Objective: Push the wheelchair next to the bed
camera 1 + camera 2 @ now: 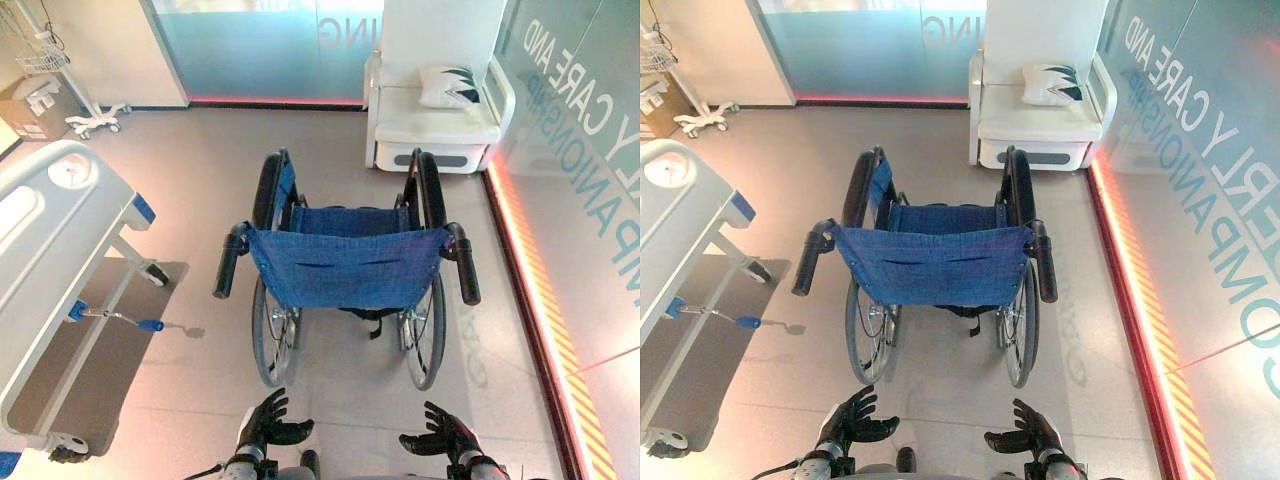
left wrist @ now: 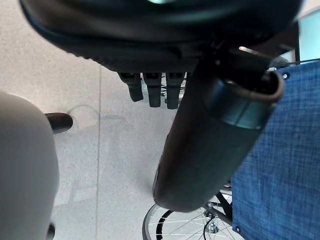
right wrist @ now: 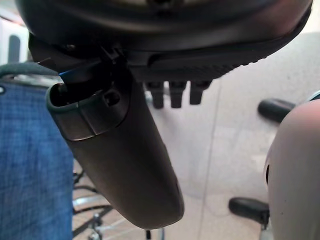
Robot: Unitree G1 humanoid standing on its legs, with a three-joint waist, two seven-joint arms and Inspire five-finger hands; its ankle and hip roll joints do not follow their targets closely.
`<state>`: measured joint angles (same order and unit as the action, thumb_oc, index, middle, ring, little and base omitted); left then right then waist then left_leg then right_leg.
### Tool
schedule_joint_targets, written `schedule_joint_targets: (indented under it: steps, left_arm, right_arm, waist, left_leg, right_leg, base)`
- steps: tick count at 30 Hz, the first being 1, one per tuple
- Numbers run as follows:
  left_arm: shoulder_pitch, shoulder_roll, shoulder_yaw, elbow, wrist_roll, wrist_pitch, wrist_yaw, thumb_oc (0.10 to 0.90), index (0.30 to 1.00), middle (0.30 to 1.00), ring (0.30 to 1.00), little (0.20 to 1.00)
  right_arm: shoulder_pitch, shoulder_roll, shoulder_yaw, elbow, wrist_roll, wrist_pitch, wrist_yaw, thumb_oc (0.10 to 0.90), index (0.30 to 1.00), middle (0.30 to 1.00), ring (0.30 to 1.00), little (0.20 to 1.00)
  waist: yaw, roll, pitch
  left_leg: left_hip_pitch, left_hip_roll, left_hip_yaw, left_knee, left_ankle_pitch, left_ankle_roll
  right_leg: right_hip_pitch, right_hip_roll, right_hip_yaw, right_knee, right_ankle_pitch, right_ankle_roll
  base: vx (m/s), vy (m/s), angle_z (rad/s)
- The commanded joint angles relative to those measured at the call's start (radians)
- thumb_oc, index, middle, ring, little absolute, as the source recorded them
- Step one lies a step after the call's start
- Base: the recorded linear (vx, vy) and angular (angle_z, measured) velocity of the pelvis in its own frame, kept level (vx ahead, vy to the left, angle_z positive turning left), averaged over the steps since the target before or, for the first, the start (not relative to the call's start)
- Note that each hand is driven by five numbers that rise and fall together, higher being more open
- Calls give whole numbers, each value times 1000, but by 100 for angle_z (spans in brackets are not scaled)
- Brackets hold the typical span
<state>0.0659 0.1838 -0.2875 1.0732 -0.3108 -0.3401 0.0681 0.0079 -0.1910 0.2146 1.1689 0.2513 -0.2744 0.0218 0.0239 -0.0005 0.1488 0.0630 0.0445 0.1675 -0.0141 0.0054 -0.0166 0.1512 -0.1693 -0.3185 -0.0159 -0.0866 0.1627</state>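
Facing wheelchair (image 1: 345,265) back-on, mid-floor, straight ahead, grips (image 1: 228,262) pointing rearward; bed (image 1: 50,230) lying off to the left, well apart. Holding left hand (image 1: 268,420) and right hand (image 1: 445,437) low, short of the grips, fingers spread, gripping nothing, both about equally near.

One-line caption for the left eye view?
Left hand and right hand hover open behind the blue wheelchair, not touching it; bed at left.

White plastic hospital bed (image 1: 50,235): far side cut off by left edge. Blue-fabric, black-framed wheelchair (image 1: 345,265): seat rear hidden behind its backrest. White cushioned armchair (image 1: 432,125): top cropped.
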Motion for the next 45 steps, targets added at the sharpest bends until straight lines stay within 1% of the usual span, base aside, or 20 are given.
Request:
schedule_joint_targets:
  steps: [1, 3, 10, 13, 18, 21, 22, 23, 24, 25, 26, 27, 29, 31, 34, 36, 37, 39, 44, 45]
  left_arm:
    - [-44, -27, 17, -3, 7, -38, 18, 800, 900, 900, 900, 900]
    - [-43, -28, 18, -2, -16, -29, -13, 800, 900, 900, 900, 900]
    - [-49, -35, 15, 5, -43, -13, -26, 800, 900, 900, 900, 900]
    - [-50, -37, 16, 8, -46, -12, -7, 800, 900, 900, 900, 900]
    - [-52, -35, 12, 1, -7, -12, 9, 800, 900, 900, 900, 900]
    - [-57, -33, 22, -18, -97, -16, 7, 800, 900, 900, 900, 900]
    - [-61, -27, 60, -54, -181, -6, 18, 800, 900, 900, 900, 900]
    - [-62, -24, 68, -64, -195, -9, 25, 800, 900, 900, 900, 900]
    - [-65, -5, 114, -119, -234, 4, 50, 800, 900, 900, 900, 900]
    - [-66, -1, 123, -131, -241, -3, 62, 800, 900, 900, 900, 900]
    - [-69, 9, 141, -156, -254, -2, 75, 800, 900, 900, 900, 900]
    - [-83, 43, 183, -213, -275, -1, 115, 800, 900, 900, 900, 900]
    - [-94, 75, 218, -262, -302, -35, 156, 800, 900, 900, 900, 900]
    - [-97, 95, 247, -300, -308, -29, 178, 800, 900, 900, 900, 900]
    - [-118, 152, 321, -383, -269, -72, 267, 800, 900, 900, 900, 900]
    - [-128, 175, 347, -416, -245, -83, 318, 800, 900, 900, 900, 900]
    - [-140, 200, 371, -453, -218, -103, 359, 800, 900, 900, 900, 900]
    - [-155, 239, 387, -513, -168, -131, 408, 800, 900, 900, 900, 900]
    - [-211, 318, 394, -675, -121, -135, 448, 800, 900, 900, 900, 900]
    - [-224, 332, 394, -709, -110, -121, 456, 800, 900, 900, 900, 900]
  right_arm:
    - [-44, -24, 40, -52, 22, -71, -36, 800, 900, 900, 900, 900]
    - [-43, -22, 43, -50, 12, -70, -49, 800, 900, 900, 900, 900]
    - [-48, -20, 47, -49, -15, -73, -94, 800, 900, 900, 900, 900]
    - [-53, -21, 47, -51, -3, -74, -103, 800, 900, 900, 900, 900]
    - [-62, -26, 42, -51, -16, -52, -162, 800, 900, 900, 900, 900]
    - [-66, -35, 45, -71, -15, -54, -194, 800, 900, 900, 900, 900]
    - [-71, -47, 37, -128, 20, -30, -219, 800, 900, 900, 900, 900]
    - [-72, -50, 34, -144, 26, -22, -224, 800, 900, 900, 900, 900]
    - [-79, -73, 10, -208, 60, -6, -247, 800, 900, 900, 900, 900]
    - [-81, -79, 3, -221, 69, -2, -248, 800, 900, 900, 900, 900]
    - [-87, -91, -9, -245, 85, -10, -258, 800, 900, 900, 900, 900]
    - [-98, -121, -42, -289, 119, -13, -266, 800, 900, 900, 900, 900]
    - [-108, -150, -76, -332, 146, -48, -294, 800, 900, 900, 900, 900]
    - [-115, -176, -104, -369, 158, -39, -297, 800, 900, 900, 900, 900]
    - [-139, -260, -185, -466, 165, -34, -313, 800, 900, 900, 900, 900]
    - [-151, -292, -204, -505, 160, -32, -331, 800, 900, 900, 900, 900]
    - [-167, -318, -219, -546, 161, -33, -351, 800, 900, 900, 900, 900]
    - [-193, -349, -237, -602, 152, -54, -395, 800, 900, 900, 900, 900]
    - [-259, -393, -271, -742, 137, -46, -458, 800, 900, 900, 900, 900]
    - [-270, -397, -276, -772, 130, -44, -469, 800, 900, 900, 900, 900]
  waist:
    - [12, 28, 24]
    - [11, 28, 23]
    - [7, 30, 19]
    - [7, 30, 18]
    - [8, 31, 18]
    - [8, 33, 19]
    - [10, 30, 17]
    - [10, 29, 17]
    - [13, 24, 12]
    - [14, 23, 11]
    - [15, 21, 10]
    - [15, 17, 6]
    - [14, 17, 2]
    - [13, 16, 0]
    - [4, 18, -10]
    - [2, 20, -18]
    - [0, 21, -23]
    - [-2, 22, -26]
    - [-5, 31, -32]
    - [-6, 33, -32]
  left_leg:
    - [38, -10, -4, -3, -46, 8]
    - [39, -11, -3, -4, -46, 9]
    - [44, -13, -1, -9, -47, 11]
    - [46, -14, -1, -10, -48, 11]
    - [48, -14, -1, -10, -48, 13]
    - [56, -15, -3, -12, -43, 12]
    - [64, -15, -5, -17, -44, 12]
    - [66, -14, -5, -18, -44, 12]
    - [68, -10, -3, -20, -44, 12]
    - [69, -8, -3, -21, -44, 12]
    - [69, -6, -1, -22, -44, 12]
    - [74, -1, 3, -28, -42, 12]
    - [81, 2, 5, -37, -39, 12]
    - [86, 4, 8, -41, -38, 11]
    - [104, 4, 10, -52, -37, 8]
    - [102, 3, 11, -55, -34, 7]
    - [104, 2, 11, -57, -35, 6]
    - [107, 2, 12, -58, -36, 5]
    - [100, 1, 16, -57, -36, 1]
    - [97, 0, 17, -57, -36, 1]
  right_leg:
    - [-58, 8, -20, 64, 46, -63]
    - [-58, 9, -19, 63, 45, -65]
    - [-56, 12, -13, 59, 46, -64]
    - [-54, 13, -12, 58, 46, -65]
    - [-54, 13, -10, 60, 45, -66]
    - [-49, 13, -7, 58, 51, -65]
    - [-45, 12, -6, 55, 55, -63]
    - [-44, 12, -6, 54, 55, -63]
    - [-43, 13, -5, 52, 57, -62]
    - [-43, 14, -4, 52, 58, -61]
    - [-43, 15, -3, 51, 58, -61]
    - [-42, 18, 1, 49, 59, -62]
    - [-39, 20, 4, 46, 59, -62]
    - [-36, 21, 4, 45, 58, -62]
    - [-23, 23, 7, 42, 51, -61]
    - [-24, 23, 7, 38, 53, -62]
    - [-22, 22, 8, 37, 50, -63]
    - [-21, 21, 8, 37, 47, -64]
    - [-26, 18, 10, 37, 42, -65]
    - [-28, 17, 11, 38, 41, -64]
  base:
    - [0, 0, 0]
    - [0, 0, 0]
    - [0, 0, 0]
    - [0, 0, 0]
    - [0, 0, 0]
    - [21, -4, 0]
    - [54, -12, 0]
    - [58, -48, -2]
    - [19, -51, -3]
    - [15, -65, -1]
    - [12, -50, 2]
    - [13, -44, 2]
    - [0, 0, 0]
    - [0, 0, 0]
    - [45, 32, -1]
    - [31, 49, -2]
    - [30, 45, -2]
    - [12, 25, 0]
    - [3, 35, 1]
    - [-19, 33, 3]
